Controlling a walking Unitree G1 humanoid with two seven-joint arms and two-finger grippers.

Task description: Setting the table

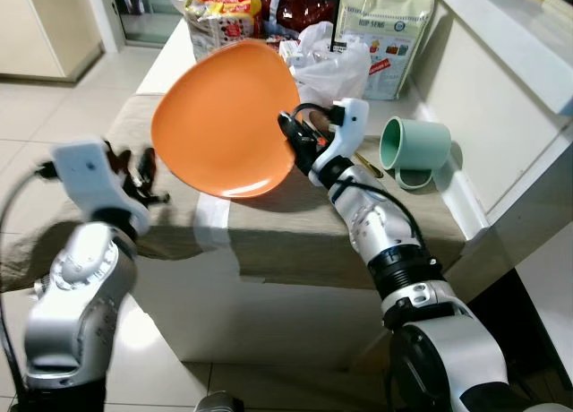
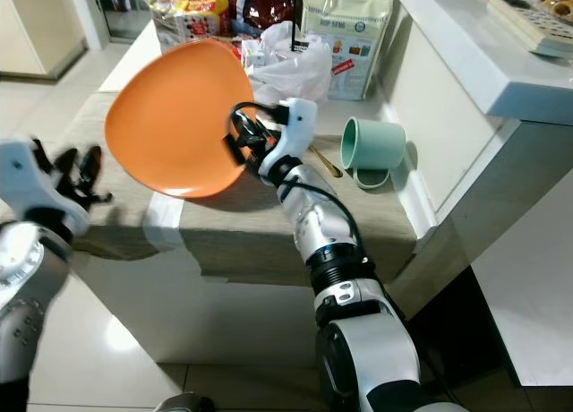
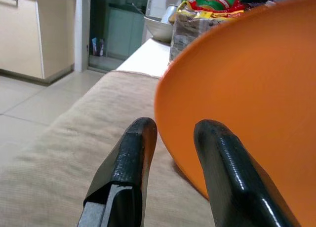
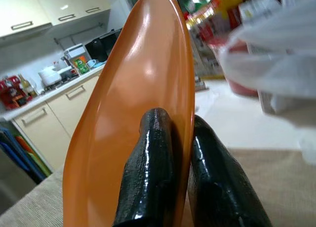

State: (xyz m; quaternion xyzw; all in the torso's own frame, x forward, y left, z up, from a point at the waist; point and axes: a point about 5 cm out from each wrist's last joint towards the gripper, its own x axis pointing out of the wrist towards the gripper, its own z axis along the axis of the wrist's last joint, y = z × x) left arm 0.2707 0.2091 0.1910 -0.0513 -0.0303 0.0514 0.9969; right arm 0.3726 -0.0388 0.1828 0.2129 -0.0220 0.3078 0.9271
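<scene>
- Right gripper (image 1: 288,136), centre frame, is clamped on the rim of the orange plate (image 1: 224,116), held tilted above the beige-clothed table (image 1: 295,219).
- Left gripper (image 1: 143,175), left frame, fingers apart, holds nothing.
- Green mug (image 1: 414,148) lies on its side, right of the plate.

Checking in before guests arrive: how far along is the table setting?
Early. Nothing looks laid yet: the green mug lies on its side on the beige cloth. In hand: the right gripper pinches the orange plate by its rim, raised and tilted. The left gripper waits open nearby. Left: placing it.
</scene>
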